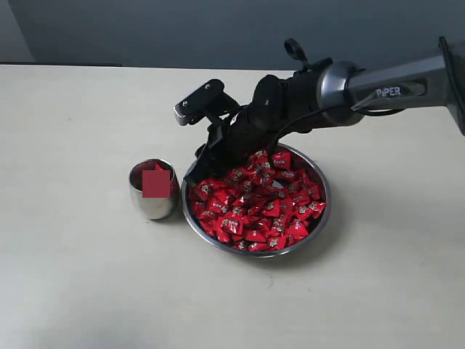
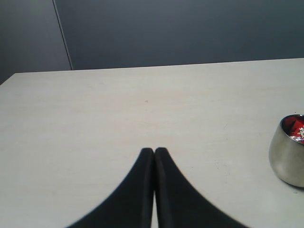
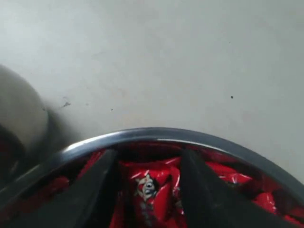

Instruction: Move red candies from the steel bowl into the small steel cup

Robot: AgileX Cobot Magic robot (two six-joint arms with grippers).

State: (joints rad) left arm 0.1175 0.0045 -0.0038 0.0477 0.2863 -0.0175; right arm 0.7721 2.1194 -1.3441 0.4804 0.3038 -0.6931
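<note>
The red candies (image 1: pixel 258 207) lie heaped in the steel bowl (image 1: pixel 327 212), which sits near the middle of the bench (image 1: pixel 87 276), a little toward its right edge. The small steel cup (image 1: pixel 154 202) stands upright just beside the bowl's left rim and already shows some red inside. The right claw (image 1: pixel 202 169) is down at that same left rim, the part of the bowl nearest the cup. In the right wrist view its two fingers (image 3: pixel 99 190) stand well apart just inside the rim, and one wrapped candy (image 3: pixel 149 187) sits in the gap between them – straddled, not clamped, so the claw is open and holds nothing. That candy seems to run lengthwise along the fingers rather than across them, so closing the claw would likely pinch its narrow sides. The pick therefore lies straight below and between the fingers, and the cup is only a short carry leftward over the rim. The left claw (image 2: pixel 154 153) hovers over bare bench with its fingers pressed together and empty – the cup is off to one side of it, and the right arm is plainly the nearer one.
</note>
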